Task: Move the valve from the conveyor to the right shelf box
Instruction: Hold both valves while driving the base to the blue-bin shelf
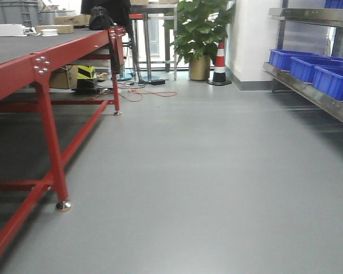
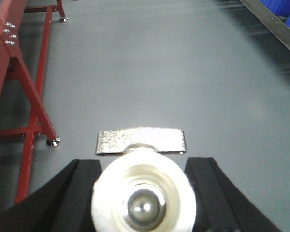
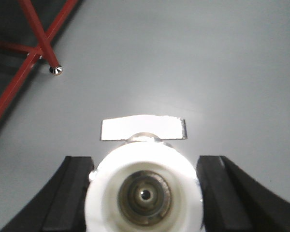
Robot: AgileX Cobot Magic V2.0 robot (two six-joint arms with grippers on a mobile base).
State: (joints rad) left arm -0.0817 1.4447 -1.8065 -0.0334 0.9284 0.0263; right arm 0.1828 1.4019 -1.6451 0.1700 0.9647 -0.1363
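Grey floor (image 1: 206, 182) lies open down the middle. The conveyor's (image 1: 40, 45) red legs (image 1: 51, 142) hem the left, the shelf (image 1: 308, 94) of blue boxes (image 1: 331, 80) the right, a plant (image 1: 200, 28) and cone (image 1: 220, 63) ahead.

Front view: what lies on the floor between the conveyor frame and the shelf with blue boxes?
Bare grey floor, as the front view shows; only far back do cables lie near the conveyor frame.

Low forward view; wrist views above floor (image 1: 217, 200)
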